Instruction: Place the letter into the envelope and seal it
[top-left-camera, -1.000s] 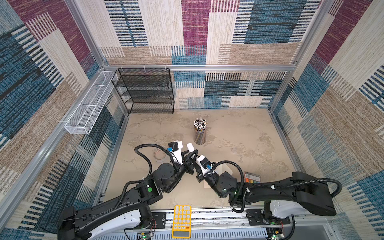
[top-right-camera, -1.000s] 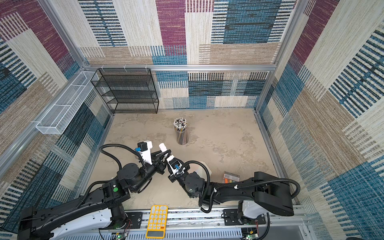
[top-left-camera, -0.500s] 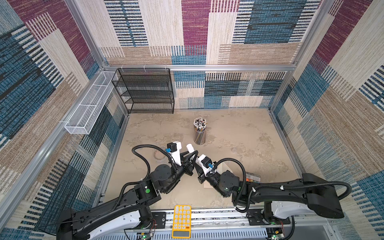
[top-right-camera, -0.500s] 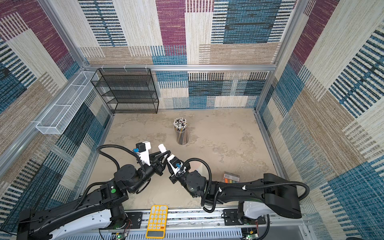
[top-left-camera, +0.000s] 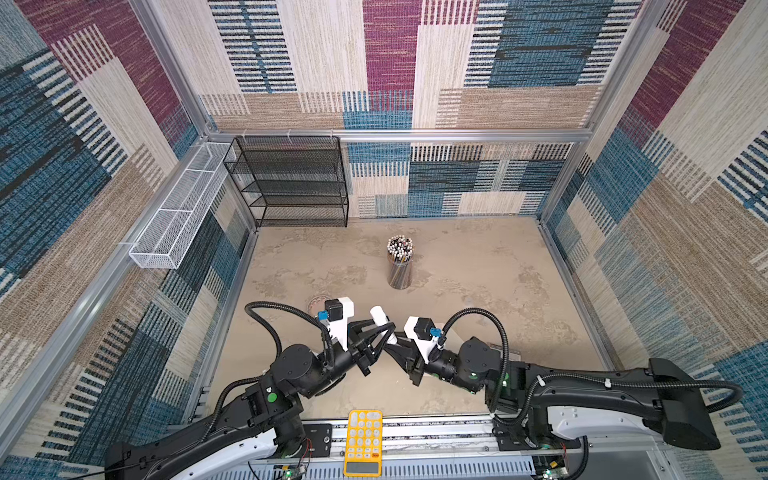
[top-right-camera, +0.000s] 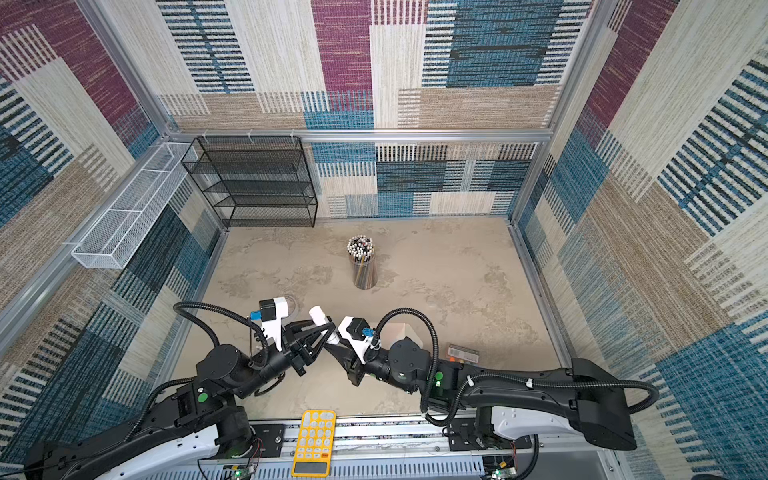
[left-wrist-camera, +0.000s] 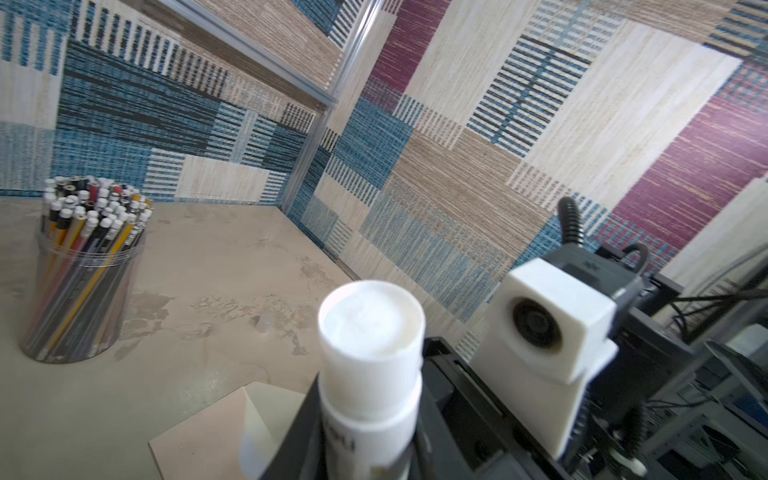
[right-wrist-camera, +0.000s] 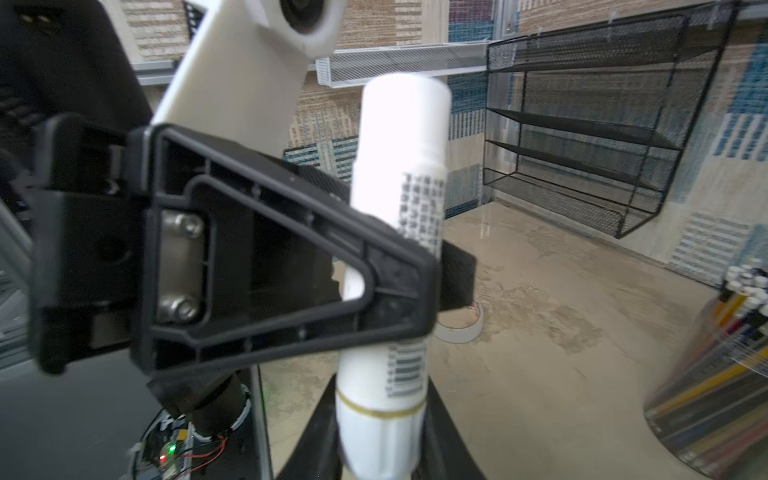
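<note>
The work stands at the sealing step. Both arms meet in the lower middle of both top views, sharing one white cylindrical plastic glue stick (top-left-camera: 379, 315), which stands nearly upright above the mottled beige tabletop (top-left-camera: 478, 266). The left gripper (top-left-camera: 384, 330) is clamped across the tube's middle. The right gripper (top-left-camera: 392, 345) is closed around its lower end, its jaws flanking the base in the right wrist view. I judge they are readying the stick, perhaps pulling or twisting one end, though no cap can be made out for certain.

The pale peach-tan paper envelope (left-wrist-camera: 199, 436) lies flat on the table at the lower left of the left wrist view, its cream flap (left-wrist-camera: 270, 407) open. In a top view only a pale corner (top-right-camera: 400, 330) shows behind the right wrist. The white letter is not visible, so I cannot tell whether it is already inside.

Next, one gripper must let go so the other can carry the stick down to the flap.

Compared with a second ago, the joined grippers sit slightly lower in the top views, and the right arm's elbow has swung further toward the lower right. Both grips look unchanged.
</note>
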